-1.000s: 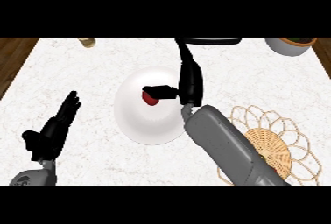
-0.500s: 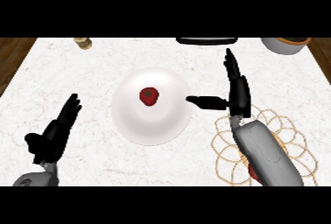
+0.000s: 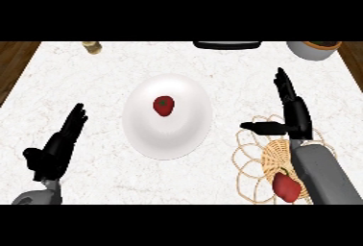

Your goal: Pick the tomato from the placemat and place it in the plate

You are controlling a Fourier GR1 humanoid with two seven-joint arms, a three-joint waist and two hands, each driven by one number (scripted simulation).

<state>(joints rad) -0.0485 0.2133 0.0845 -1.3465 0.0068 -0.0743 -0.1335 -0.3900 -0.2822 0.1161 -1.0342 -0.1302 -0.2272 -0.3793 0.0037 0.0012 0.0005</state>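
Note:
A red tomato (image 3: 163, 105) with a green stem lies on the white plate (image 3: 170, 139) in the middle of the counter. My right hand (image 3: 295, 113) is open to the right of the plate, fingers straight and thumb pointing left, holding nothing. It hovers over the far edge of the round woven placemat (image 3: 272, 154) at the lower right. A second red object (image 3: 285, 187) rests on the placemat beside my right forearm. My left hand (image 3: 56, 149) rests open at the lower left, fingers up.
Along the back edge stand a small jar (image 3: 91, 46), a dark flat item (image 3: 227, 44) and a grey bowl (image 3: 314, 49). Wooden floor shows past the counter's left and right corners.
My right hand has let go of the tomato on the plate and drawn back to the right, over the placemat. The left hand has stayed put.

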